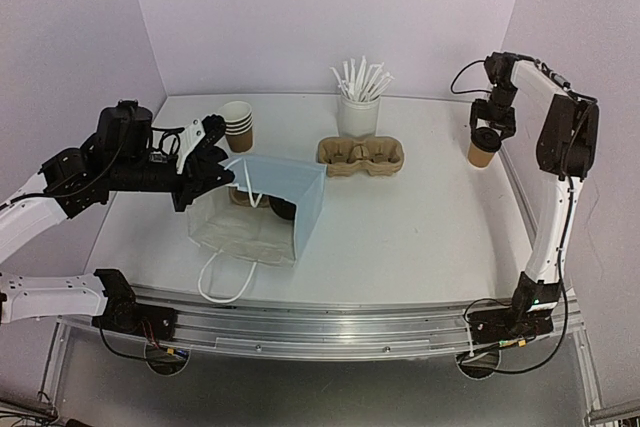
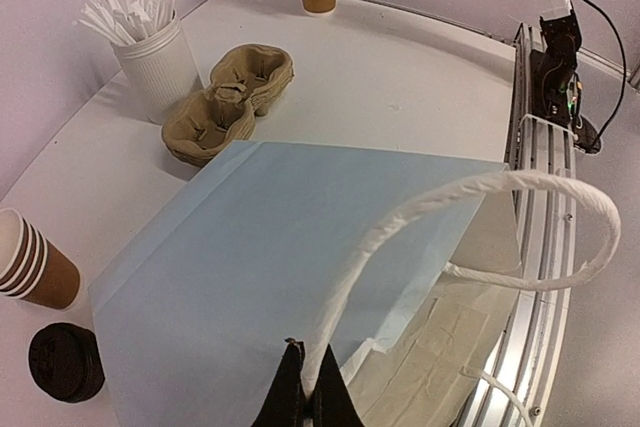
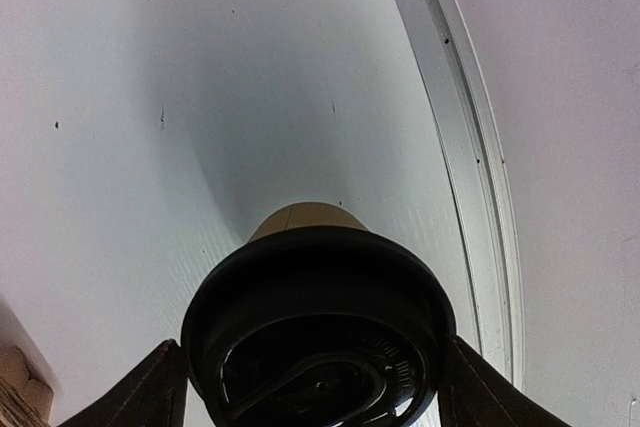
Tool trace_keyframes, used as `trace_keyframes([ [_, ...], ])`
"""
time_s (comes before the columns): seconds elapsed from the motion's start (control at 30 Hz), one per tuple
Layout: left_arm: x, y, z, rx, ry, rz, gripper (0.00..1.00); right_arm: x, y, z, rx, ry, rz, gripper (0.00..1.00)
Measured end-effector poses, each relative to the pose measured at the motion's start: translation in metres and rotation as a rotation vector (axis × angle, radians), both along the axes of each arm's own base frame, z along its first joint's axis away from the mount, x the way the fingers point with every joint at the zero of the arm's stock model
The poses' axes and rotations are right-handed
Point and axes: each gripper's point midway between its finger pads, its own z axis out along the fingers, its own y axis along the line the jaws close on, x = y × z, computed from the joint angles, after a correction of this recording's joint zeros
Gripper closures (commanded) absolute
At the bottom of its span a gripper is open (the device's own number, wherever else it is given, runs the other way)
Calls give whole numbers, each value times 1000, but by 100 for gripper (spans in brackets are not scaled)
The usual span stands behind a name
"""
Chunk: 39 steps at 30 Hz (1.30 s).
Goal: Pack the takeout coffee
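Claws both clenched: left on a bag handle, right on a capped coffee cup.

Left claw [image 2: 305,402] pinches the white rope handle [image 2: 480,192] of the paper bag [image 1: 270,207], which lies on its side on the desk [image 1: 400,227] directly beneath and ahead of that claw. Right claw [image 3: 315,367] grips the black lid [image 3: 315,297] of a brown lidded cup [image 1: 483,150] from both sides, with the cup upright directly below it; whether the cup's base touches the desk cannot be told. Pulp carrier [image 1: 361,155] lies well to the left of the right claw, just past the bag, with both visible pockets unfilled. Stack of cups [image 1: 238,125] and a loose lid [image 2: 66,361] sit near the left claw, toward the back of the desk. Cup of sticks [image 1: 358,112] stands just behind the carrier.
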Motion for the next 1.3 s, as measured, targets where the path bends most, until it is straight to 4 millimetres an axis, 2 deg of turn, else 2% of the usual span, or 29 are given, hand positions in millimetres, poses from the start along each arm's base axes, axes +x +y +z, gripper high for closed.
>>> trace_keyframes([
  [0.53, 5, 1, 0, 0, 1, 32, 100, -4, 2, -2, 22, -9, -3, 55],
  [0.7, 17, -1, 1, 7, 12, 81, 100, -23, 10, 2, 50, 14, 7, 58],
  [0.8, 24, -2, 3, 0, 18, 118, 100, -41, 21, 14, 58, 15, 27, 59],
  [0.9, 28, -2, 7, -16, 31, 152, 100, -55, 44, 37, 63, -22, 70, 60],
  [1.07, 33, -6, 12, -55, 81, 190, 100, -94, 114, 94, 93, -145, 215, 64],
  [1.2, 37, -10, 12, -74, 126, 215, 100, -141, 172, 139, 148, -255, 351, 66],
  [1.3, 38, -12, 11, -85, 151, 227, 100, -177, 207, 169, 195, -340, 448, 69],
])
